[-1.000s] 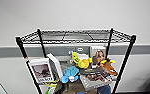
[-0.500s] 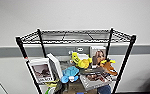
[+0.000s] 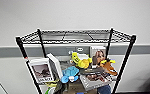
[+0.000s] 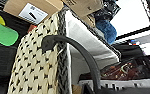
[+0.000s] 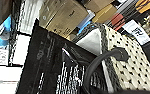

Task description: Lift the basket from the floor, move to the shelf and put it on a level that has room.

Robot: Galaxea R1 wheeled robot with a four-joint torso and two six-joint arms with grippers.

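The shelf (image 3: 124,65), a black wire rack, stands straight ahead against a pale wall. Its top level (image 3: 76,36) is bare black mesh. The tier below it is crowded with pictures and toys. The basket (image 4: 36,67) looms large in the left wrist view, with a cream-and-dark weave, a dark braided rim and white lining. Its dark handle (image 4: 77,53) arches close to the camera. In the right wrist view the basket (image 5: 132,66) and its other handle (image 5: 101,62) sit beside a large black package with white print. It hangs level with the rack's lower, box-filled tiers.
Framed pictures (image 3: 41,71), a yellow plush toy (image 3: 79,60), a blue toy (image 3: 69,73) and a book (image 3: 96,79) fill the second tier. Brown cardboard boxes (image 4: 32,10) and a blue plush (image 4: 107,28) sit just behind the basket. A grey band (image 3: 6,51) runs along the wall.
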